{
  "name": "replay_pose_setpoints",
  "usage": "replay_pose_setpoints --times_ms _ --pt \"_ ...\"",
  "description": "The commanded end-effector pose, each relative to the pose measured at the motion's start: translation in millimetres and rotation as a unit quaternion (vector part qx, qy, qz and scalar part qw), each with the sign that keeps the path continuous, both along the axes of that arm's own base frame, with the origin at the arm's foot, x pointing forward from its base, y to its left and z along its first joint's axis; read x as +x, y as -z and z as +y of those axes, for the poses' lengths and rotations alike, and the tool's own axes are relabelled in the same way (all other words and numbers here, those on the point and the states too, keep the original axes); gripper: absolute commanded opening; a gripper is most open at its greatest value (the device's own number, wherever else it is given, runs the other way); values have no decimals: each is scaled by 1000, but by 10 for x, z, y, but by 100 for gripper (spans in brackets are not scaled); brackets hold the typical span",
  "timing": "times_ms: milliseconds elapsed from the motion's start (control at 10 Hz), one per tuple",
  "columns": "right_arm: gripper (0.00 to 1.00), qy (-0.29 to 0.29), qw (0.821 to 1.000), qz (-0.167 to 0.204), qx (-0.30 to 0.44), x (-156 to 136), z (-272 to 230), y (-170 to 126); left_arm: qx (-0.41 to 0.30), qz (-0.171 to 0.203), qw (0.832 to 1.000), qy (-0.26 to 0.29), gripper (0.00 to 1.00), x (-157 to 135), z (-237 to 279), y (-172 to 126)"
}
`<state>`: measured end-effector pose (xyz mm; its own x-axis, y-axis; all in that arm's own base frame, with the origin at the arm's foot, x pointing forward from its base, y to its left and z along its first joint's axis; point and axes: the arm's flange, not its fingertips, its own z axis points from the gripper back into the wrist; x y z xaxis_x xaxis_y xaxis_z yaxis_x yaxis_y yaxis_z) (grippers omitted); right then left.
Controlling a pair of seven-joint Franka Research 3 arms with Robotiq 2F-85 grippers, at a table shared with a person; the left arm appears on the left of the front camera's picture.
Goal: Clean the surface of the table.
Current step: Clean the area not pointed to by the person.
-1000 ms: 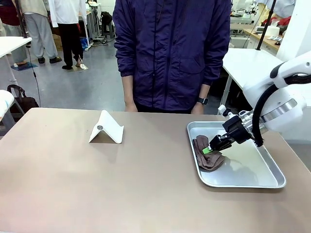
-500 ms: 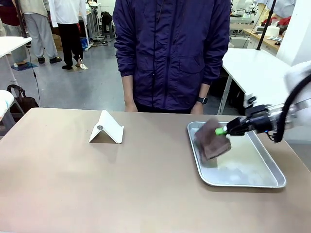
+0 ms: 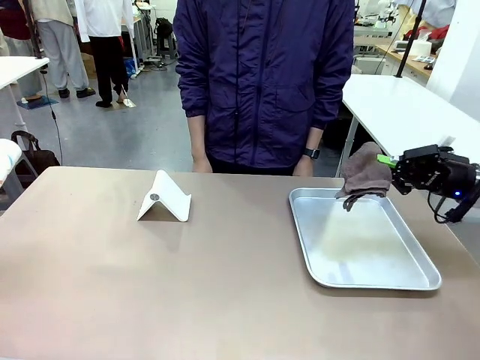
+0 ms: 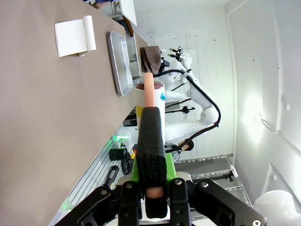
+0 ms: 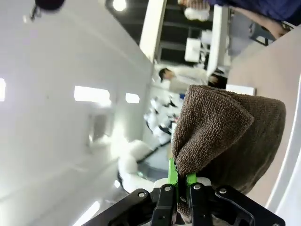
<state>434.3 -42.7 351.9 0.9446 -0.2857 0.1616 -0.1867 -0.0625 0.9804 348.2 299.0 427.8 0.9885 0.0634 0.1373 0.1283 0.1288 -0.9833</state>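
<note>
The brownish table point(image 3: 150, 277) stretches across the front view. My right gripper point(image 3: 388, 160) is shut on a brown cloth point(image 3: 364, 172), which hangs in the air over the far right corner of the metal tray point(image 3: 397, 279). The right wrist view has the cloth point(image 5: 225, 127) bunched over my shut gripper point(image 5: 181, 181). My left gripper point(image 4: 150, 113) is off the table's side, shut on a thick, mostly black brush-like thing with a pinkish end point(image 4: 148, 89), with the table point(image 4: 47, 122) beside it.
A white folded stand point(image 3: 165, 198) sits on the table's far left part. A person in a dark blue jacket point(image 3: 262, 82) stands at the far edge, hands down behind it. The left wrist view takes in the tray point(image 4: 120, 61), the stand point(image 4: 73, 37) and my right arm point(image 4: 188, 89).
My right gripper has lifted the brown cloth out of the tray, up and toward the far right. The tray's inside is now bare. Nothing else on the table has moved.
</note>
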Motion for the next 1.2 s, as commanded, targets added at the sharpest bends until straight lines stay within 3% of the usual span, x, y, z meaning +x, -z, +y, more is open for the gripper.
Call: replay_pose_setpoints --times_ms 0,200,400,700,900,1000,1100 --pt "3 35 997 55 45 -256 -9 -200 -2 6 1000 2 22 -37 36 -64" --pt "3 14 996 76 51 -602 -97 -301 -2 6 1000 2 22 -37 36 -64" --pt "3 19 995 94 12 -928 -62 -317 -2 6 1000 2 22 -37 36 -64" --pt "3 -22 993 117 -20 -1304 59 -250 -2 6 1000 2 22 -37 36 -64" --pt "3 -48 995 72 -58 -1312 114 -172 -2 6 1000 2 22 -37 36 -64" --pt "3 -21 994 104 -25 -774 -195 -215 -2 6 1000 2 22 -37 36 -64" --pt "3 -21 994 104 -25 -774 -195 -215 -2 6 1000 2 22 -37 36 -64"
